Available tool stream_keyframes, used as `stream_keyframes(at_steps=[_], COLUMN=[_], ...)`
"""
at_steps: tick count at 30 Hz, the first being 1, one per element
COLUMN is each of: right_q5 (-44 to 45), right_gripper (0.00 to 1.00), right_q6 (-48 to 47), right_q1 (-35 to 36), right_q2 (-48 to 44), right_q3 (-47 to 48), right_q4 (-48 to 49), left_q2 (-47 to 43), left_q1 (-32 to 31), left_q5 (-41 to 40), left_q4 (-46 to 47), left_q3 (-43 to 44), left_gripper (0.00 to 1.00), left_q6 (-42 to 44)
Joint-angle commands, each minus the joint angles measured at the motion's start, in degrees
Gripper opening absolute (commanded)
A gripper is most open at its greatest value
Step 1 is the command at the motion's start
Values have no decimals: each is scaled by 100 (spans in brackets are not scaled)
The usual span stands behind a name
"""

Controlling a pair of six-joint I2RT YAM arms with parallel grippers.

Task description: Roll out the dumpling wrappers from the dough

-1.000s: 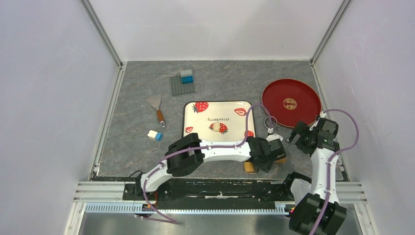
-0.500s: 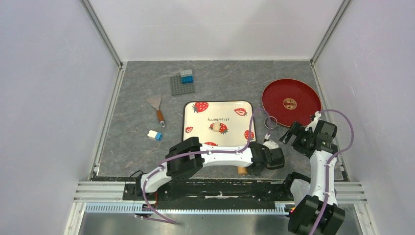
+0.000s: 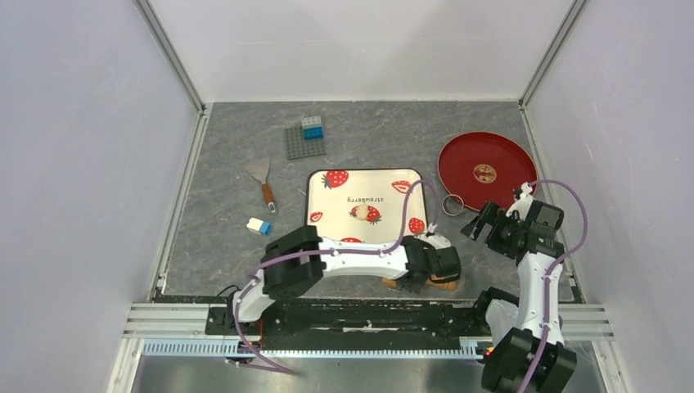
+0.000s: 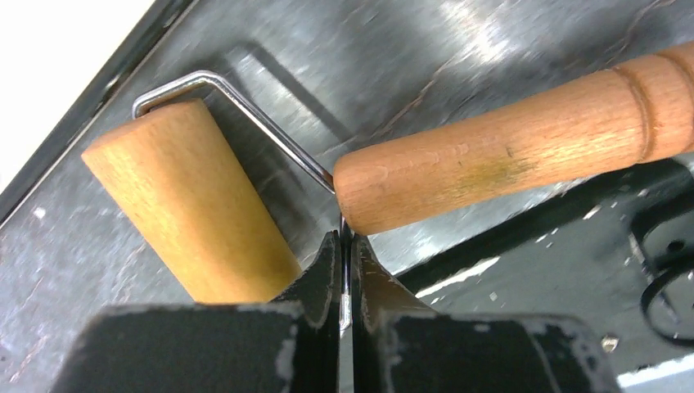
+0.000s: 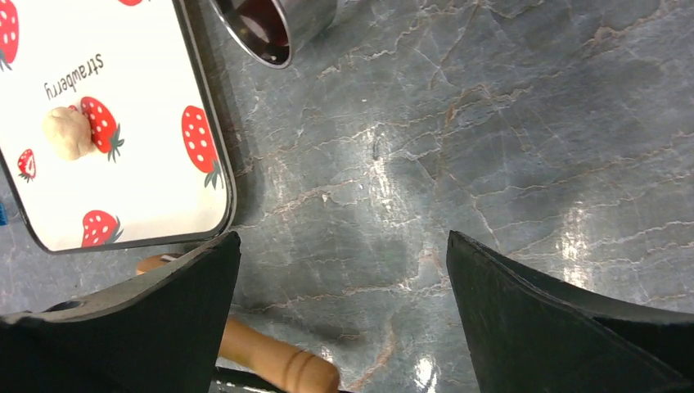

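The dough (image 3: 360,213) is a small cream lump on the strawberry tray (image 3: 378,183); it also shows in the right wrist view (image 5: 69,133). No dumpling wrappers are in view. The wooden roller lies at the table's front edge, its drum (image 4: 192,205) and handle (image 4: 524,151) joined by a bent metal wire (image 4: 270,131). My left gripper (image 4: 345,246) is shut on that wire, below the tray's front right corner (image 3: 425,274). My right gripper (image 3: 484,228) hangs open over bare table (image 5: 342,239), with nothing between its fingers.
A metal ring cutter (image 3: 452,204) stands right of the tray, beside a red plate (image 3: 487,170). A scraper (image 3: 262,182), a grey baseplate with bricks (image 3: 305,137) and two small bricks (image 3: 259,225) lie left of the tray. The black front rail runs close in front of the roller.
My left gripper has closed onto the roller's wire and shifted left along the front edge. The right gripper has drifted a little left, still open.
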Motion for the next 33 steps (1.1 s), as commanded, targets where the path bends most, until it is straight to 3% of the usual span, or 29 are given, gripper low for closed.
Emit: stream_keyframes(at_steps=[1, 9, 16, 23, 33], right_q5=[-378, -861, -1507, -1562, -1235], right_gripper=[98, 98, 98, 98, 92], right_q6=[-145, -118, 287, 2120, 3547], right_q1=[66, 184, 399, 1577, 3543], right_q2=[8, 35, -123, -636, -281], right_q3=[14, -38, -100, -137, -143], right_q4=[182, 342, 750, 2041, 3588], left_q2=[-1342, -3709, -5274, -5554, -5373], left_q1=[244, 1106, 2082, 2381, 2374], left_q5=[-19, 607, 546, -17, -11], left_q4=[588, 2114, 1929, 970, 748], left_q3=[-717, -3062, -4117, -3972, -3848], left_gripper=[2, 2, 2, 2, 2], left_q6=[-422, -821, -746, 13, 581])
